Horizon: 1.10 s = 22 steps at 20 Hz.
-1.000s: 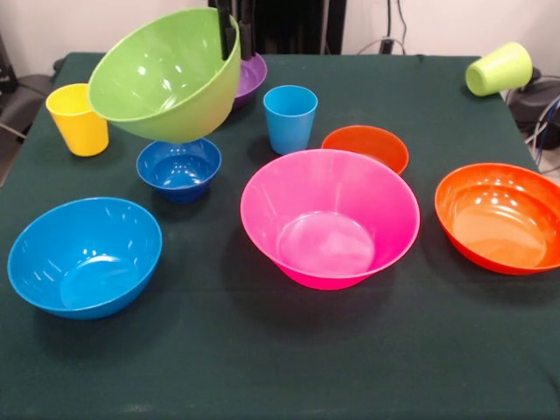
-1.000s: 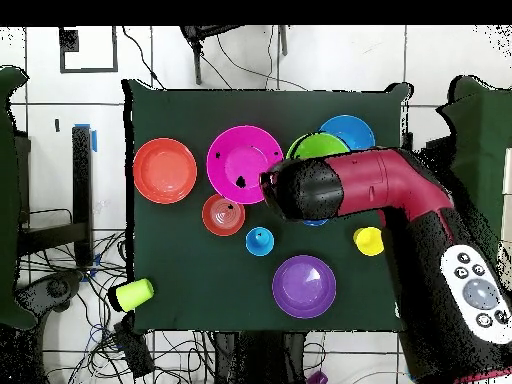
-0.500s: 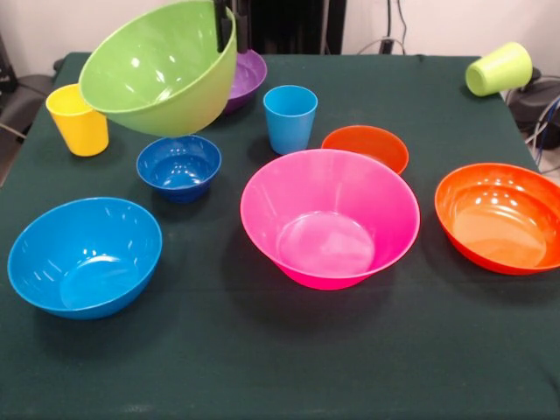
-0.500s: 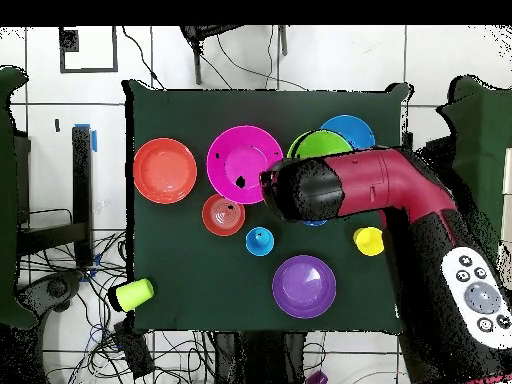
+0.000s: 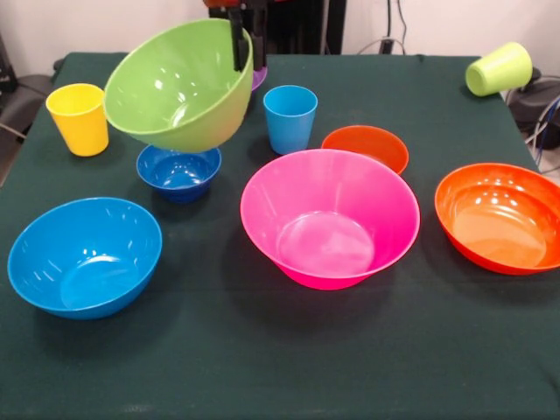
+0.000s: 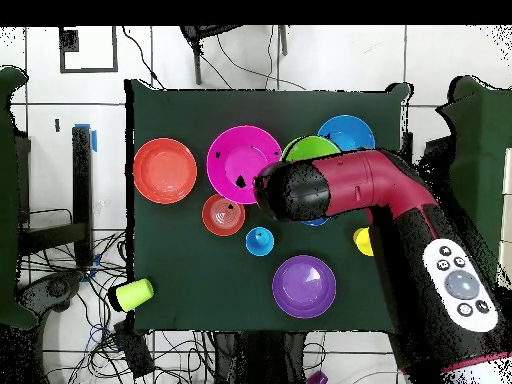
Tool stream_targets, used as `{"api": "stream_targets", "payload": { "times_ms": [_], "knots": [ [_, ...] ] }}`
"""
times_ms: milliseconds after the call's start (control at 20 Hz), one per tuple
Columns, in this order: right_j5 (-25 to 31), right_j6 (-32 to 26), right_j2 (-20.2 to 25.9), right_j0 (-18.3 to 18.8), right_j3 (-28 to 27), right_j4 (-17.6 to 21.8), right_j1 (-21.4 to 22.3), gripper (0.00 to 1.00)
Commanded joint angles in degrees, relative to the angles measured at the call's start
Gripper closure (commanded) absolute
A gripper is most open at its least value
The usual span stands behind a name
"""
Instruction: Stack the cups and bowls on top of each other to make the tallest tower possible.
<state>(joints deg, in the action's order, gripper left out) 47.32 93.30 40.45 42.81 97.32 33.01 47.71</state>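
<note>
Green bowl hangs tilted over the small blue bowl; my gripper clamps its far rim; I see the purple bowl behind.

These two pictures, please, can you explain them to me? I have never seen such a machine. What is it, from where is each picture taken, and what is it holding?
The machine is a robot arm, red and black, standing at a table with a dark green cloth. One picture looks across the table toward the robot; the other looks straight down from above.

Its gripper pinches the rim of a large lime green bowl, which hangs tilted above a small dark blue bowl.

On the cloth also stand a pink bowl, a light blue bowl, an orange-red bowl, a small orange bowl, a purple bowl, a yellow cup and a light blue cup. A lime green cup lies on its side.
</note>
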Motion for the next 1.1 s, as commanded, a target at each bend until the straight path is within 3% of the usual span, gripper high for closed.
{"api": "stream_targets", "payload": {
  "times_ms": [50, 700, 1100],
  "knots": [
    [-2.0, 2.5, -5.7, -4.3, -1.7, 5.9, -4.5, 1.00],
    [-2.8, 0.9, -7.6, -4.5, -3.1, 7.7, -4.5, 1.00],
    [-6.5, 3.0, -10.2, -5.2, -3.7, 10.6, -6.9, 1.00]
  ]
}}
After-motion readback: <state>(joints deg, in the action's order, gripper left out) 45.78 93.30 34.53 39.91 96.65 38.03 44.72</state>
